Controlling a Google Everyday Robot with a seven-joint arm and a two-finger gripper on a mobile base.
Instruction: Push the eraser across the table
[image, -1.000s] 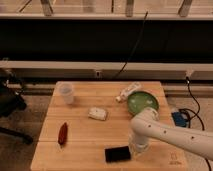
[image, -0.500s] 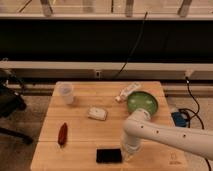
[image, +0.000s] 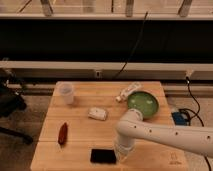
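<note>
The eraser (image: 103, 156) lies flat near the front edge of the table (image: 150, 92), roughly midway between the front-left and front-right corners. Just beside its right end is the gripper (image: 121, 154), at the tip of a white arm (image: 165, 136) that reaches in from the right. It appears to touch the eraser's right end, though the contact itself is too dark to confirm, and whether the gripper is clenched or released I cannot tell.

My judgement is that the push is in hand, directed toward the left edge. Open wood lies to the eraser's left as far as the front-left corner, so the next move calls for a steady sideways sweep parallel to the front edge, kept low so the tool does not ride over the flat block or turn it toward the drop at the front.

Farther out, a red thing (image: 63, 133) lies near the left edge, a white packet (image: 98, 113) sits mid-table, a clear cup (image: 66, 93) stands toward the back-left corner, and a green bowl (image: 143, 103) with a white tube (image: 128, 92) behind it sits toward the right edge.

The front-right corner is in view below the arm, and the tool's tip is lost in shadow.
</note>
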